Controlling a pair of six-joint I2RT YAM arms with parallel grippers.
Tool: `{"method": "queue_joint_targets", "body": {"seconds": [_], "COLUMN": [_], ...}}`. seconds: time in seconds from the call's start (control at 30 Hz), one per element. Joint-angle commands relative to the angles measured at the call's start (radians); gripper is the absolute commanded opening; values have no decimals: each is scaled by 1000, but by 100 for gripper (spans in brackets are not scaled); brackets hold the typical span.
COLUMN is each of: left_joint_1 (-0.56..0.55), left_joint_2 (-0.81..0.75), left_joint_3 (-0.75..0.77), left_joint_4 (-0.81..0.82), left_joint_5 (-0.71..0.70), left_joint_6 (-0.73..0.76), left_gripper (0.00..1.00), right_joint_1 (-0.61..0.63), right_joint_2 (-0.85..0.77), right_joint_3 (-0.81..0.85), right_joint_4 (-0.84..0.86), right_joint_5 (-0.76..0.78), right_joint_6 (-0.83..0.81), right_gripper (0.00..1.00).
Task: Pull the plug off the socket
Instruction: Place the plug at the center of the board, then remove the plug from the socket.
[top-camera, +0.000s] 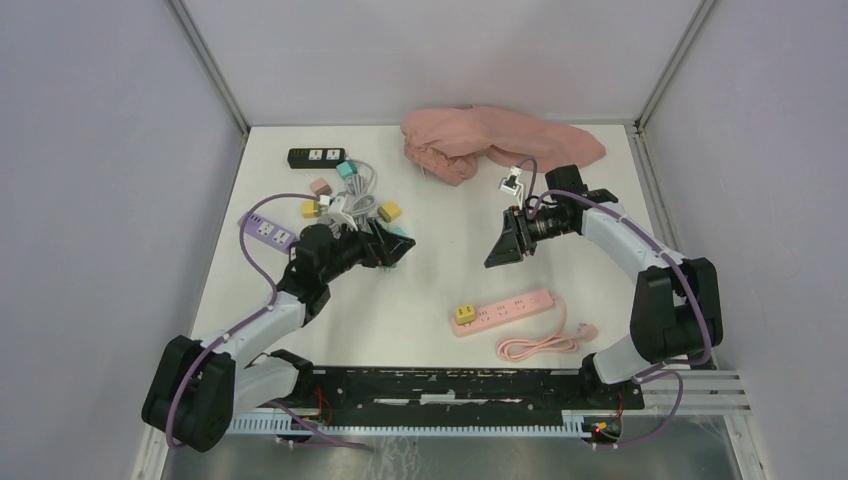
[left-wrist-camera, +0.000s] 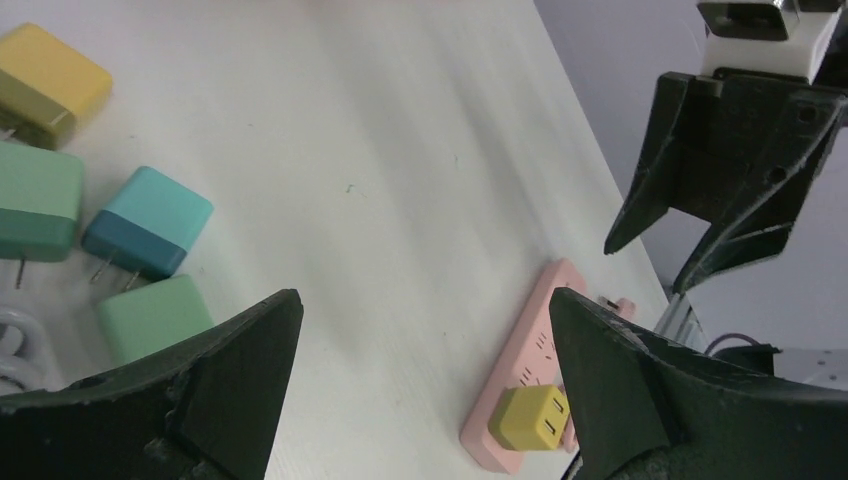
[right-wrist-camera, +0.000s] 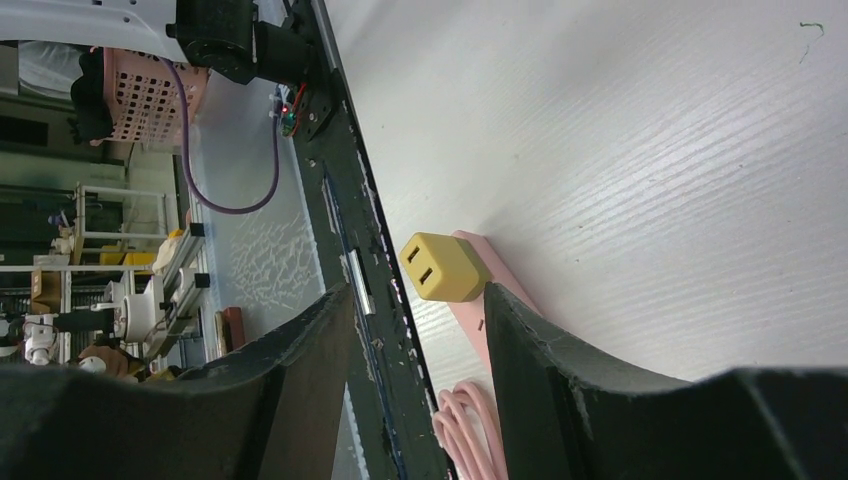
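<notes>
A yellow plug (top-camera: 465, 314) sits in the left end of a pink power strip (top-camera: 510, 309) lying at the table's front centre. It also shows in the left wrist view (left-wrist-camera: 530, 418) on the strip (left-wrist-camera: 530, 345), and in the right wrist view (right-wrist-camera: 442, 267) on the strip (right-wrist-camera: 480, 300). My left gripper (top-camera: 395, 245) is open and empty, up left of the strip. My right gripper (top-camera: 503, 248) is open and empty, above the strip and apart from it.
A pink coiled cord (top-camera: 540, 345) lies in front of the strip. A pink cloth (top-camera: 490, 140) lies at the back. A black strip (top-camera: 316, 157), a purple strip (top-camera: 268, 231) and several loose coloured plugs (top-camera: 390, 211) with white cable sit at the left.
</notes>
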Motion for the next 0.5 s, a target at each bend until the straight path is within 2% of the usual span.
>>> {"method": "queue_joint_targets", "body": {"seconds": [0.0,0.47], "left_joint_1": [-15,-232], "left_joint_2": [-39,-36], "left_joint_3": [-64,-218], "left_joint_4": [187,532], "left_joint_5": [133,108], "left_joint_6": [-57,-53], "left_gripper": [99,99], "right_joint_1": [-4,-4], "right_joint_2": [-43,-53], "right_joint_3": [38,40], "right_joint_4": [-5,-40], "right_joint_5": [-59,-70], "right_joint_6": [-40,-89], "right_gripper": [56,56]}}
